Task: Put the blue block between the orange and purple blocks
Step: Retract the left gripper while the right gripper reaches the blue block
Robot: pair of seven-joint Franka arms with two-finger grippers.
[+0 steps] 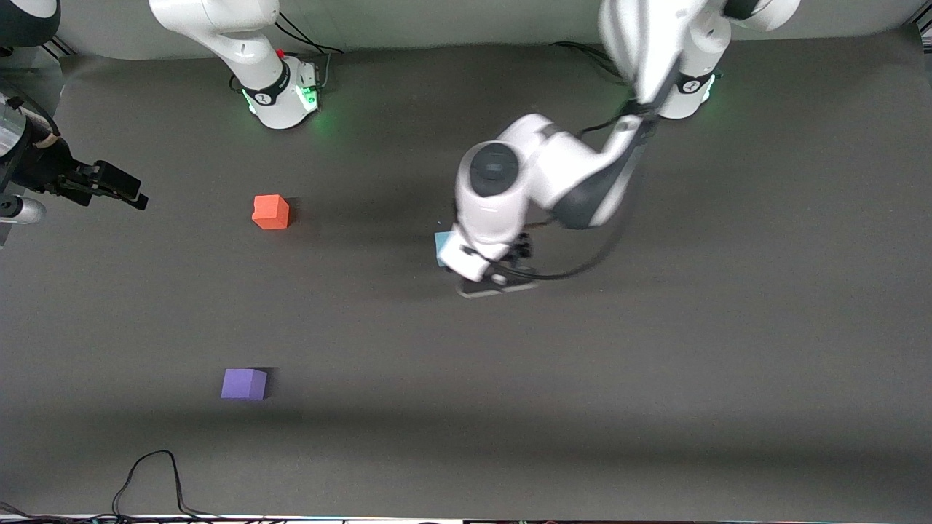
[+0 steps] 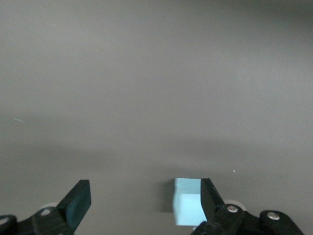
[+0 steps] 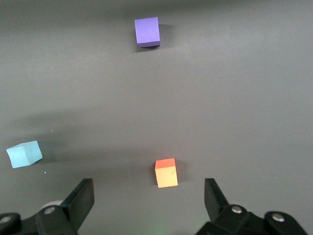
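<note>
Our left gripper point(image 2: 139, 200) hangs low over the table point(image 1: 655, 400), fingers spread, clear of the blue block point(image 2: 188, 205), which sits at three o'clock from the orange block point(image 1: 271, 212), well apart; purple block point(image 1: 244, 383) nearer the camera. Our right gripper point(image 3: 149, 196) waits, fingers spread.

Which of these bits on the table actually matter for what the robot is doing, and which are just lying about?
Part of the job:
- blue block, on the table below the open left gripper
- orange block
- purple block, nearer the front camera

Just there:
- black cable at the table's front edge
- open right gripper, waiting
</note>
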